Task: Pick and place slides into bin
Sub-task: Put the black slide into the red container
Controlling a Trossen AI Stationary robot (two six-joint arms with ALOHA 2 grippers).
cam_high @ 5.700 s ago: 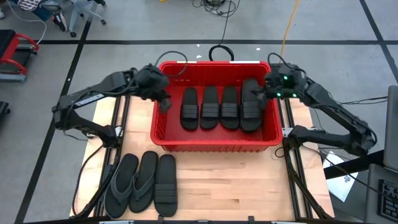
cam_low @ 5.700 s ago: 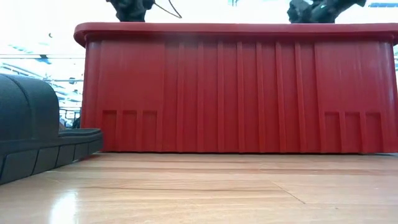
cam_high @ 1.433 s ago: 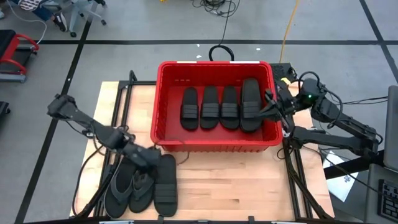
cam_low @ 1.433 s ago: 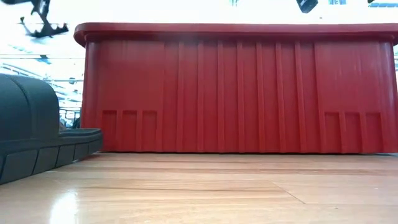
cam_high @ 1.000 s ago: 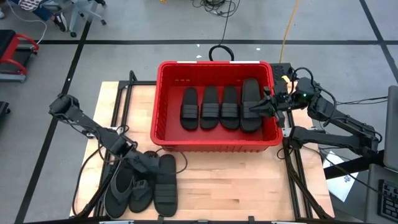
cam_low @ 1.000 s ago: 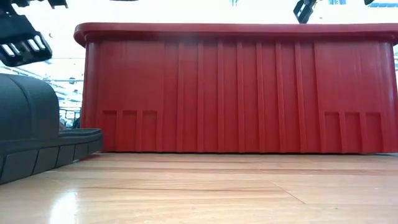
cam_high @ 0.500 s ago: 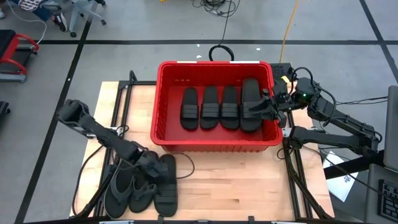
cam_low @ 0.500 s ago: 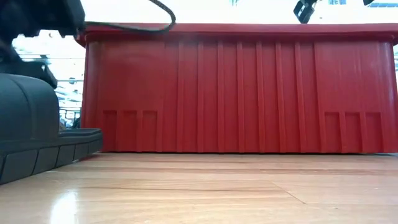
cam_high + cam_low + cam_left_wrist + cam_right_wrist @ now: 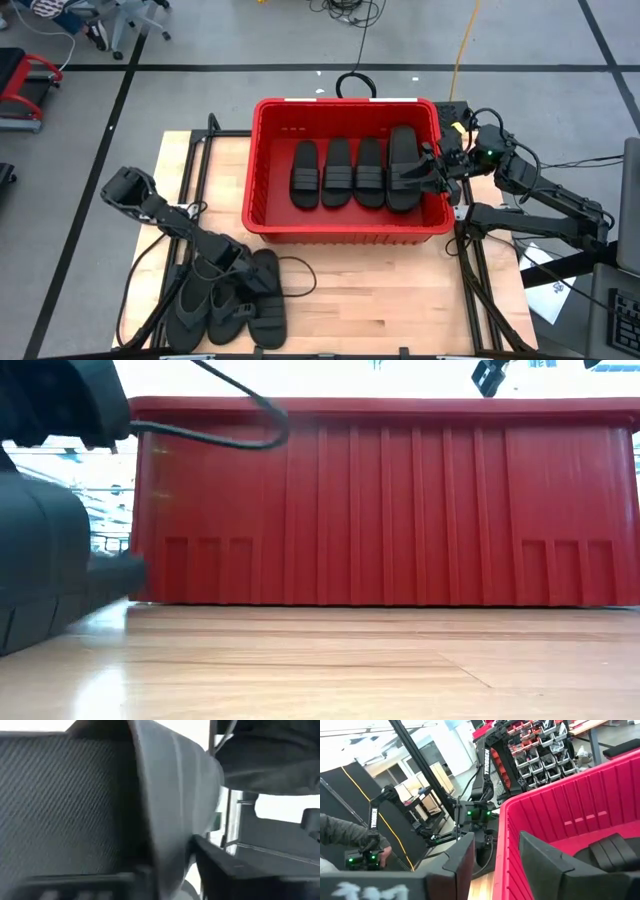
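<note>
The red bin (image 9: 345, 102) stands at the table's far middle with several black slides (image 9: 352, 172) lying side by side on its floor. Three more slides lie at the near left: two thong ones (image 9: 192, 310) (image 9: 228, 318) and a band-strap one (image 9: 268, 312). My left gripper (image 9: 243, 282) is down on the band-strap slide (image 9: 40, 560), closing on its strap. My right gripper (image 9: 418, 175) hovers open above the bin's right side, over the rightmost slide there, and holds nothing (image 9: 497, 870). My left gripper has the slide's wide ribbed band (image 9: 175, 855) between its two fingers, one finger (image 9: 225, 870) on each side of it. It comes from above, slanting from the table's left. The slide's sole lies on the table; motion blur hides how far back the band reaches.
Bare wood (image 9: 400, 290) lies between the bin and the near edge, right of the three slides. A black cable (image 9: 295, 285) loops from the left arm over the table. Metal rails (image 9: 470, 290) run along both table sides. A person's sleeve (image 9: 345, 835) shows beyond the table.
My left gripper has moved toward the near edge and down onto the three slides, and its fingers are closing around the band. The band-strap slide's toe end has shifted a little. My right gripper has stayed over the bin and spread its fingers.
</note>
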